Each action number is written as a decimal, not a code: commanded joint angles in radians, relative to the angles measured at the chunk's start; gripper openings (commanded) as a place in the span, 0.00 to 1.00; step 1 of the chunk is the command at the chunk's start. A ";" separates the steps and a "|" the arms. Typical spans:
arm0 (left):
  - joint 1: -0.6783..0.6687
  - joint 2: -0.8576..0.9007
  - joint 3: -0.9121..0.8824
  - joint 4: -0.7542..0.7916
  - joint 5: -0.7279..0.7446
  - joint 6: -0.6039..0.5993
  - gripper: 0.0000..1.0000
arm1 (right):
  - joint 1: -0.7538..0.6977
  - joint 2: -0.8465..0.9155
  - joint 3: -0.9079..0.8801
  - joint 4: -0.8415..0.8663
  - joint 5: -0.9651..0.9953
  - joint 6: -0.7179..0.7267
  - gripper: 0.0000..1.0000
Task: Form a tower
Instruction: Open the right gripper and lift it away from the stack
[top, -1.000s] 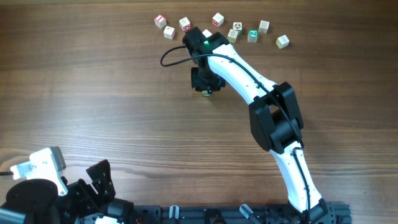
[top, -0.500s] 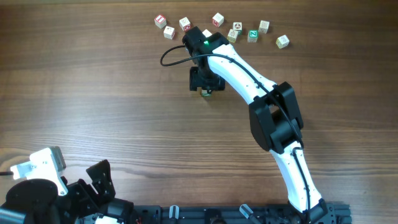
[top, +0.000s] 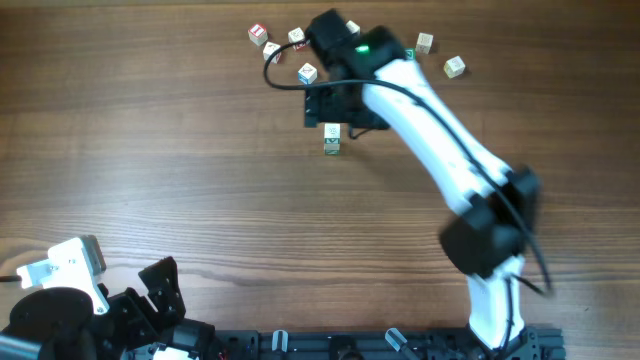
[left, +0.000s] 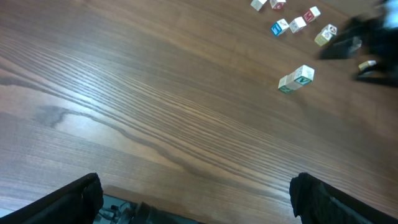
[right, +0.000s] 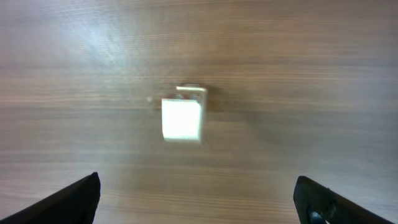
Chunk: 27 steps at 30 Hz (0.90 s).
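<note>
With the right claw (right: 199, 198) spread wide above the tower (right: 182, 119), it's best lifted straight up so nothing gets nudged.

The tower (top: 332, 139) stands by itself on the tabletop (top: 150, 150). The loose cubes (top: 454, 66) lie scattered behind it, near the far edge.
</note>
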 joint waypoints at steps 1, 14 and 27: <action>0.004 -0.003 0.000 0.000 -0.012 -0.006 1.00 | -0.006 -0.202 0.024 -0.053 0.105 0.047 1.00; 0.004 -0.003 0.000 0.000 -0.012 -0.005 1.00 | -0.006 -0.451 0.023 -0.164 0.146 0.048 1.00; 0.004 -0.003 0.000 0.000 -0.012 -0.005 1.00 | -0.054 -0.616 0.023 0.089 0.133 -0.320 1.00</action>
